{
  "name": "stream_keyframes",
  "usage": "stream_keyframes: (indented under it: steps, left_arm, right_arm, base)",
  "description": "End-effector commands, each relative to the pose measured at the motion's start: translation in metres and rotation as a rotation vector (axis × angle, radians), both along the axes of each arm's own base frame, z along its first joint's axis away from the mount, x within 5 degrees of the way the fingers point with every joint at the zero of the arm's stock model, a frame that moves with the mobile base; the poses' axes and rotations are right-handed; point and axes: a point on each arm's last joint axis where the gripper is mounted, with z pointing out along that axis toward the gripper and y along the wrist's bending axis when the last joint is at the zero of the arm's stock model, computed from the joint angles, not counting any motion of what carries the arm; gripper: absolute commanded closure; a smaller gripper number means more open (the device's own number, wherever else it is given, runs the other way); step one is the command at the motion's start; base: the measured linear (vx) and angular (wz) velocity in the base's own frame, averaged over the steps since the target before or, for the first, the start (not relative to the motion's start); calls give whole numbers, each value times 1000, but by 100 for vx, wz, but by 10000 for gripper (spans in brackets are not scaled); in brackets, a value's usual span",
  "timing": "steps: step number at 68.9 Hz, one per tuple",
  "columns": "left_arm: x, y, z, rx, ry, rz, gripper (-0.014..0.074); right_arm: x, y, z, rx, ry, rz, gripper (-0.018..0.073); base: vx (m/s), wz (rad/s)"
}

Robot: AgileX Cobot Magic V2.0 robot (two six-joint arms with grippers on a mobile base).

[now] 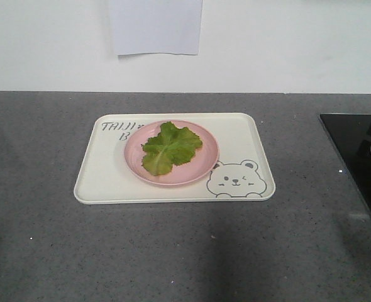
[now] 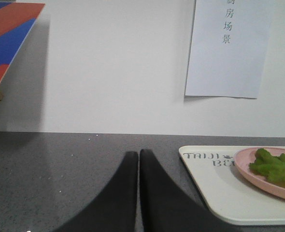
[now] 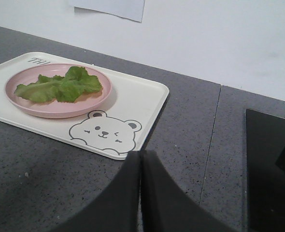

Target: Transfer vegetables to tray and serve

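The vegetables (image 1: pixel 168 148) are one green ruffled lettuce leaf lying on a round pink plate (image 1: pixel 201 168). That plate stands on the cream tray (image 1: pixel 110 182) with the bear face, in the middle of the grey counter. The right wrist view shows the vegetables (image 3: pixel 60 86), the plate (image 3: pixel 60 110) and the tray (image 3: pixel 142 99) ahead and to the left of my right gripper (image 3: pixel 141 153), which is shut and empty just off the tray's near right corner. My left gripper (image 2: pixel 138 153) is shut and empty over the counter, left of the tray (image 2: pixel 220 188) and vegetables (image 2: pixel 273 166).
A black cooktop (image 1: pixel 355 157) lies at the counter's right edge, seen also as the cooktop (image 3: pixel 270 169) in the right wrist view. A white paper sheet (image 1: pixel 155 26) hangs on the wall behind. A red and blue board (image 2: pixel 9 38) leans at far left.
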Motion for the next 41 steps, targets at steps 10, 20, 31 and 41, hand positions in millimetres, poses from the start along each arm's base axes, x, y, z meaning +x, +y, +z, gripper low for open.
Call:
stream_keyframes:
  steps: [10, 20, 31, 41]
  left_arm:
    - [-3, 1, -5, -9, 7, 15, 604]
    - [-3, 1, -4, -9, -1, 15, 604]
    - [-3, 1, -2, -15, -7, 15, 604]
    - [-3, 1, -2, -15, -7, 15, 604]
  right_arm:
    - [2, -1, 15, 13, -87, -17, 568]
    - [2, -1, 15, 13, -87, -17, 568]
    - [2, -1, 15, 13, -87, -17, 568]
    - [2, -1, 15, 13, -87, -17, 568]
  base:
    - [0, 0]
    - [0, 0]
    - [0, 0]
    - [0, 0]
